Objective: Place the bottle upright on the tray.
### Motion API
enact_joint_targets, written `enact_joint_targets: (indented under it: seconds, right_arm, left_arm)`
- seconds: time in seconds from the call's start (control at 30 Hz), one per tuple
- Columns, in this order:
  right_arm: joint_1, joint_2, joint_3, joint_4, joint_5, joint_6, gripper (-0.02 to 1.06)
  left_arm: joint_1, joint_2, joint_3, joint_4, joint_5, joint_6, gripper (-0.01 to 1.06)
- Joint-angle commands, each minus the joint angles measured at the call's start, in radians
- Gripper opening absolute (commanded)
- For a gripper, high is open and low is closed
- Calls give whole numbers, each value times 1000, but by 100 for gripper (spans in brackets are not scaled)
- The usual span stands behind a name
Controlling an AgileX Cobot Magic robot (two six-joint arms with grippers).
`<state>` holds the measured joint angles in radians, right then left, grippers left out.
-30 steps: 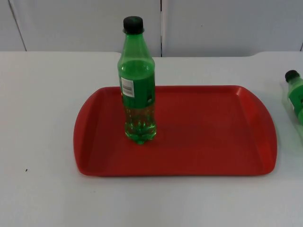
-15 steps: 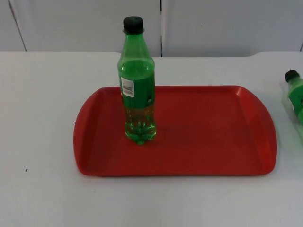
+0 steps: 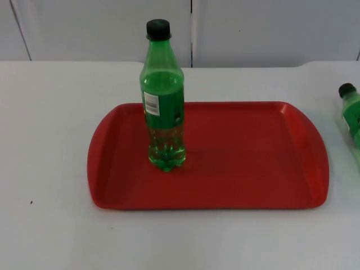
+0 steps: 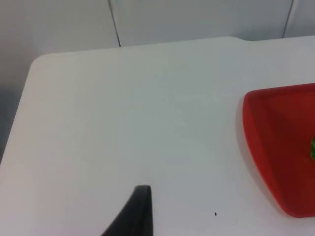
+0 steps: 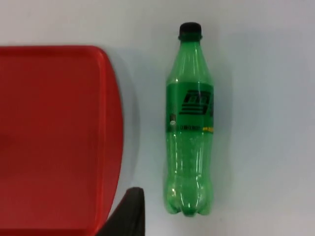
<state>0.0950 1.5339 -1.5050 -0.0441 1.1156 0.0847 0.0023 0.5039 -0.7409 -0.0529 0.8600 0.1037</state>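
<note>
**Bottle standing on tray; second bottle lying on table**

Bottle (image 3: 163, 98), green with a black cap, is standing upright on the left half of the red tray (image 3: 253, 152), so I am judging that placement finished. A second bottle (image 5: 190, 123) is lying on its side on the white table (image 3: 50, 112), just beside the tray's right end, likely awaiting its turn. I am seeing one fingertip of the left gripper (image 4: 134, 216) over bare table, and one of the right gripper (image 5: 128, 214) above the lying bottle; I cannot tell how either's jaws are standing. Only the right gripper is differing from the earlier frames, having moved lower and sideways.
</note>
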Motion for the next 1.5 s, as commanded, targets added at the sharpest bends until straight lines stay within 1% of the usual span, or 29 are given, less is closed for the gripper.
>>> enact_joint_targets:
  seconds: [0.0, 0.03, 0.17, 0.27, 0.37, 0.43, 0.53, 0.6, 0.7, 0.77, 0.83, 0.9, 1.03, 1.23, 1.47]
  right_arm:
    - [-4, 49, -45, -3, 17, -2, 101]
    - [-4, 102, -90, -3, 28, -2, 101]
    - [-6, 234, -190, 0, 91, -6, 101]
    - [-6, 293, -208, 1, 84, -6, 101]
    - [-19, 341, -214, 24, 68, -6, 101]
    - [-44, 387, -214, 57, 52, -11, 101]
    - [-64, 424, -214, 61, 40, -11, 101]
    - [-65, 466, -214, 44, 2, -6, 101]
    - [-62, 506, -212, 74, -56, -3, 101]
    - [-56, 518, -212, 84, -71, -3, 101]
    - [-45, 544, -212, 71, -95, -3, 101]
    - [-40, 557, -212, 69, -102, -3, 101]
    - [-37, 596, -212, 72, -150, -3, 101]
    - [-37, 639, -212, 72, -175, -6, 101]
    - [-36, 700, -210, 72, -234, -6, 101]
  left_arm:
    - [0, -5, 3, 5, 2, -9, 105]
    - [0, -5, 3, 5, 2, -9, 105]
    - [0, -5, 3, 5, 2, -9, 105]
    - [0, -5, 3, 5, 2, -9, 105]
    - [0, -5, 3, 5, 2, -9, 105]
    - [0, -5, 3, 11, 2, -9, 105]
    - [0, -5, 3, 11, 2, -9, 105]
    - [0, -5, 3, 11, 2, -9, 105]
    - [0, -5, 3, 11, 2, -9, 105]
    - [0, -5, 3, 11, 2, -9, 105]
    - [0, -5, 3, 11, 0, -9, 105]
    - [0, -5, 3, 11, 0, -9, 105]
    - [0, -5, 3, 11, -2, -9, 105]
    - [0, -5, 3, 11, -2, -9, 105]
    - [0, -5, 3, 11, -4, -9, 105]
